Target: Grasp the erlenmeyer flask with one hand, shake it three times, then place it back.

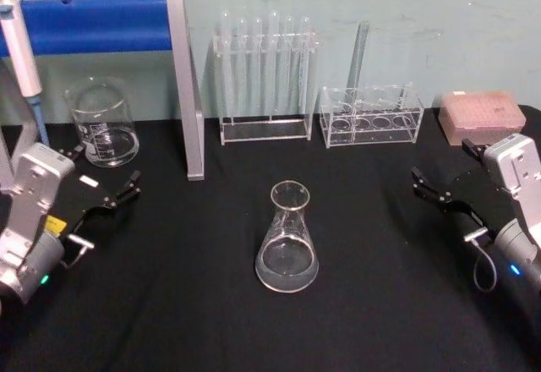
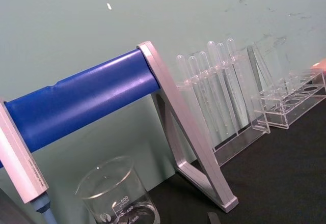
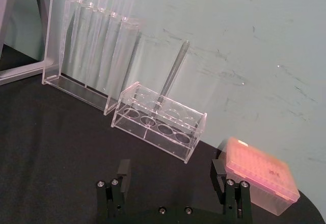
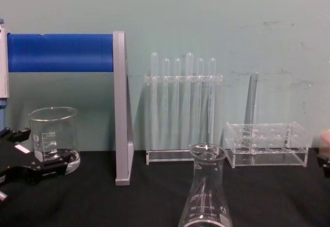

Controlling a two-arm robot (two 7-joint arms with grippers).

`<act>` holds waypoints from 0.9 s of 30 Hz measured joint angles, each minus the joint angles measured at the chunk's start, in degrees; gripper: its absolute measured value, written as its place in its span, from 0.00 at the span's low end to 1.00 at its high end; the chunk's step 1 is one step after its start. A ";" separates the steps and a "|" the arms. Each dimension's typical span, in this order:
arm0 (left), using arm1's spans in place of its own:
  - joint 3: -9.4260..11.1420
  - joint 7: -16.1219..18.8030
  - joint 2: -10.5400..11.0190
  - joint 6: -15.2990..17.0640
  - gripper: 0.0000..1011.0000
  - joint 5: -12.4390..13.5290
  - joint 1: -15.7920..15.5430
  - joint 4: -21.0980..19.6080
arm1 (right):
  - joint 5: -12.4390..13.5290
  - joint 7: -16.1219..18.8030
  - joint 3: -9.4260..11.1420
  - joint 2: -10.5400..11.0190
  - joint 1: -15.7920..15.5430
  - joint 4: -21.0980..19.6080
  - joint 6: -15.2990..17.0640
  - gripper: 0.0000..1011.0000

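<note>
On the black surface (image 1: 169, 304), you've got the blue-bar stand (image 1: 101, 25) back left. Left hand (image 1: 106, 173) sits at the left edge, right hand (image 1: 448, 167) at the right edge, both spread wide, holding nothing. Erlenmeyer flask (image 1: 287, 241) stands upright at centre between them, well apart from both.

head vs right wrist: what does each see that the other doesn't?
Head, not right wrist: erlenmeyer flask standing mid-table, beaker, left gripper open near the beaker. Right wrist, not head: dark marks on the lid of the pink tip box. Both: right gripper, open; tall test tube rack; low rack holding one tube; the tip box.
</note>
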 joint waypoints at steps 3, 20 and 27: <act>0.00 0.00 0.00 0.00 0.99 0.00 0.00 0.00 | 0.00 0.00 0.00 0.00 0.00 0.00 0.00 0.99; 0.00 0.00 0.00 0.00 0.99 0.00 0.00 0.00 | 0.00 0.00 0.00 0.00 0.00 0.00 0.01 0.99; 0.00 0.00 0.00 0.00 0.99 0.00 0.00 0.00 | 0.00 0.00 0.00 0.00 0.00 0.00 0.01 0.99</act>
